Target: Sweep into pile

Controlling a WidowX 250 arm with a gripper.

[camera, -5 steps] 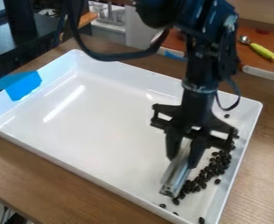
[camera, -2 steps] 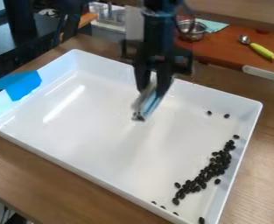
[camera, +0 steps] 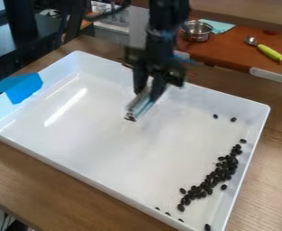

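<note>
Curving along the white tray's (camera: pixel 86 175) 4 o'clock side, dark beans (camera: pixel 212 179) lie clustered, strays at 3 and 5. Farther off, the gripper (camera: pixel 147 90) hangs down at 12 o'clock, pinching a silvery tool (camera: pixel 142 105) slanted toward 7. Wooden tabletop (camera: pixel 40 182) surrounds the tray; blue tape (camera: pixel 24 88) covers its 10 o'clock rim. Beyond, a metal bowl (camera: pixel 197 34) sits at 1.

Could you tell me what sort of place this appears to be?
Probably a robotics lab work area with a toy-kitchen set-up: a robot gripper hangs over a white tray of dark beans, with a metal pot and a green-handled scoop behind.
</note>
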